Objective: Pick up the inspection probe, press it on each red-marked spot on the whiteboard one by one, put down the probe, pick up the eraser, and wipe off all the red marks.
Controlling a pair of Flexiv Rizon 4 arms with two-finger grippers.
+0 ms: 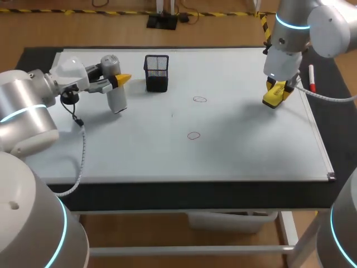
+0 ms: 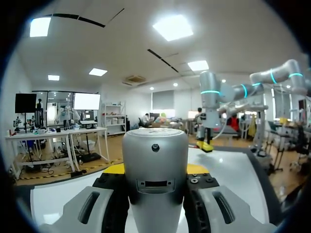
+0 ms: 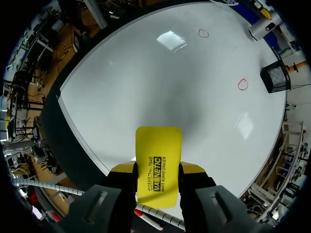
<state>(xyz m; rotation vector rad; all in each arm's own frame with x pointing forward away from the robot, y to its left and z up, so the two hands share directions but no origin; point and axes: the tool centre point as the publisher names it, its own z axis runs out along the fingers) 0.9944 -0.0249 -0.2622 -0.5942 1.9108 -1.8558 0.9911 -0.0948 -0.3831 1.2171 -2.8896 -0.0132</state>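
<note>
My left gripper [image 1: 120, 80] is shut on the inspection probe [image 1: 114, 84], a grey-and-white cylinder held over the whiteboard's far left part. In the left wrist view the probe [image 2: 155, 179] fills the gap between the fingers. My right gripper [image 1: 277, 90] is shut on the yellow eraser [image 1: 273, 97] near the board's far right edge. The eraser [image 3: 158, 165] sticks out ahead of the fingers in the right wrist view. Two red circles [image 1: 199, 99] [image 1: 193, 135] are drawn mid-board; these red circles [image 3: 203, 33] [image 3: 243, 84] lie well to the left of the eraser.
A black mesh pen holder [image 1: 157, 72] stands on the whiteboard [image 1: 234, 156] just right of the probe. A red marker [image 1: 312, 78] lies beside the board's right edge, close to my right gripper. The board's frame runs along the right and front sides.
</note>
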